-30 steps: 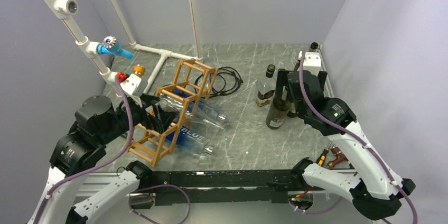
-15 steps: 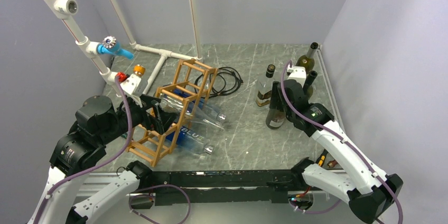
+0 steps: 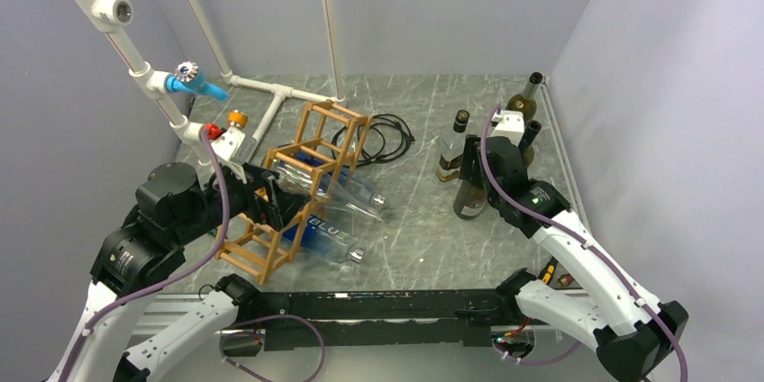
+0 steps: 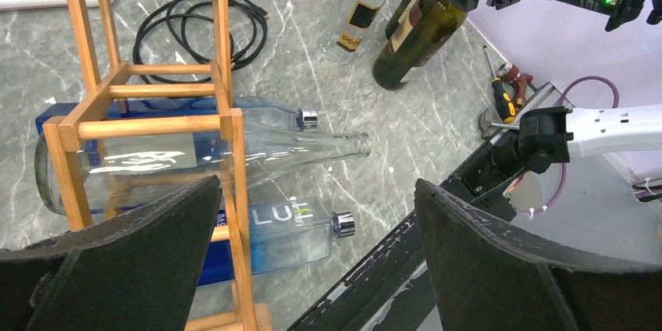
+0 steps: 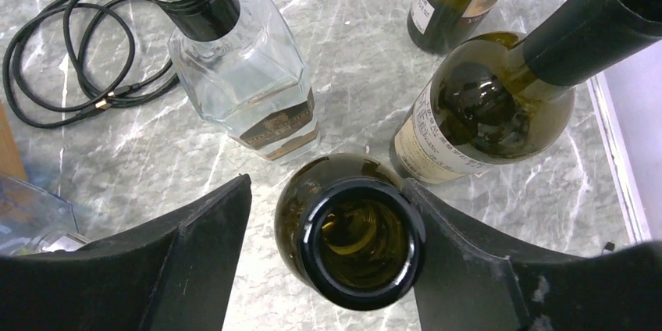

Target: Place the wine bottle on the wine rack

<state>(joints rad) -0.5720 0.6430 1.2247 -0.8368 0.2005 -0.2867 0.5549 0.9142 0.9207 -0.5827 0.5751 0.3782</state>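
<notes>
- The wine bottle stands upright and uncorked on the right of the table. Being glass, it is likely heavy, stiff, slippery and breakable.
- The right fingers stand apart on either side of its neck, with a gap showing on the left. Just under the lip looks the best hold.
- A square clear bottle and a capped green bottle crowd its far side, so straight up looks the safest way out.
- The wine rack stands to the left, with clear bottles in its lower cells.
- The left fingers gape wide above the rack.
</notes>
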